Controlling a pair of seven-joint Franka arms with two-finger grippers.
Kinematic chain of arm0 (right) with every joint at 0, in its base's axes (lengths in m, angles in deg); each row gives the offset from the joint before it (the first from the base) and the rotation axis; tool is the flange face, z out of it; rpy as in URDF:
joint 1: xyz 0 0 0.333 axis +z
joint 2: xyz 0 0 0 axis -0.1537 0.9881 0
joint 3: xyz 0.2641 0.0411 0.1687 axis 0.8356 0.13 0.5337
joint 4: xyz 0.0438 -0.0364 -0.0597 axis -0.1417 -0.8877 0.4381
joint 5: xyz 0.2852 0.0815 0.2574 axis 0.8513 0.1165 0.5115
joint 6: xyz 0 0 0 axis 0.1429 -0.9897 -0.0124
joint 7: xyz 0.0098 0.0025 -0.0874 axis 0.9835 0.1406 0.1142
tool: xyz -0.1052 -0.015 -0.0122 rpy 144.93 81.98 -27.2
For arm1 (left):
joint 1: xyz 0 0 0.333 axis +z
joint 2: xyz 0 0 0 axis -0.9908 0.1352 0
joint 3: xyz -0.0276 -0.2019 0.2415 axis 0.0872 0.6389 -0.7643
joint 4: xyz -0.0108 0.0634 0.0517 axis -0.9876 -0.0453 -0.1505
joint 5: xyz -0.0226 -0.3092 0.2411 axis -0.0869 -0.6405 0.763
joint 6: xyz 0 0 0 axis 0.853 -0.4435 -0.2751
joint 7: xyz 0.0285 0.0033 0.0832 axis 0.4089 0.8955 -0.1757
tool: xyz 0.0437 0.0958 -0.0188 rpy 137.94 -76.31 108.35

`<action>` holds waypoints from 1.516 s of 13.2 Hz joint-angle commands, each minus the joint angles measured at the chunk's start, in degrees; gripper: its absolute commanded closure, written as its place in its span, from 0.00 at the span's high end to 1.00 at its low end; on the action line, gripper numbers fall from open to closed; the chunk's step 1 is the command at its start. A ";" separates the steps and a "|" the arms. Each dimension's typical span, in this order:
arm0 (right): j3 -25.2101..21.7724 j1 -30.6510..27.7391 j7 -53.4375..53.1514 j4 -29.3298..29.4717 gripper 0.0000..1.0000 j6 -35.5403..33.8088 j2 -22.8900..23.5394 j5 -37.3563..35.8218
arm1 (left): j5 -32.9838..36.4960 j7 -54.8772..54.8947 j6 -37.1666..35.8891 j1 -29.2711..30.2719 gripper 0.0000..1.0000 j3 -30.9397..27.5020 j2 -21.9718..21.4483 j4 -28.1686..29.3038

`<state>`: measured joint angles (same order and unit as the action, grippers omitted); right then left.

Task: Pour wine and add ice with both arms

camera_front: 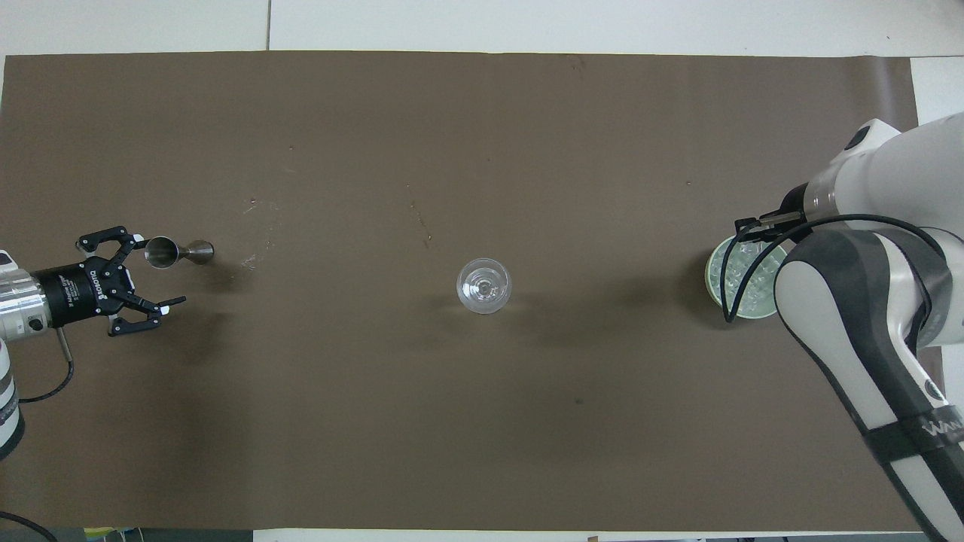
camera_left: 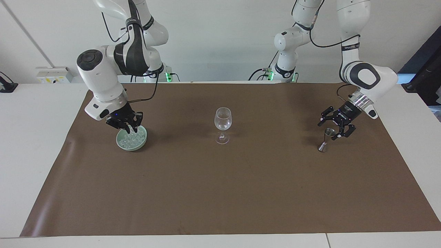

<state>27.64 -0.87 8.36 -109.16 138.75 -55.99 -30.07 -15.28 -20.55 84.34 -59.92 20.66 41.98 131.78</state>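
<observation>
Evidently staged around the wine glass (camera_left: 223, 124), the ice (camera_left: 132, 139) sits in its green bowl (camera_left: 121, 144) under the right gripper (camera_left: 130, 128), fingers seemingly pinched on a cube, while the left gripper (camera_left: 336, 124) hangs spread beside the metal jigger (camera_left: 324, 142).

Wall (camera_left: 220, 41): plain white, top of frame. Table (camera_left: 31, 144): white, with a seam near the bottom right. Brown mat (camera_left: 220, 186): covers most of the tabletop. White socket box (camera_left: 54, 74): upper left, against the wall. Dark equipment (camera_left: 427, 69): right edge. Light: even.
</observation>
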 commanded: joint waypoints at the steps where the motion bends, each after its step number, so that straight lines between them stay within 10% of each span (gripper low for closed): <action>1: 0.22 4.57 -7.29 6.90 0.06 -4.57 0.89 1.57 | 5.58 0.07 -2.67 1.59 1.00 -0.04 -0.33 -2.80; 8: 0.22 18.45 -27.78 23.17 0.07 -9.77 6.07 6.41 | 21.64 0.77 -6.09 1.33 1.00 0.05 0.64 -11.67; 16: 0.22 29.54 -34.66 19.68 0.07 -3.72 9.84 2.64 | 40.05 0.78 -21.37 -4.20 1.00 0.66 2.57 -34.43; 20: 0.22 30.08 -35.36 12.83 0.07 2.53 8.80 2.11 | 48.10 5.58 -22.28 -12.98 1.00 0.75 1.78 -37.09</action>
<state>28.14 28.86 -25.69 -92.48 138.62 -45.45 -26.87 28.06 -18.39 63.28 -68.95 21.79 42.59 96.65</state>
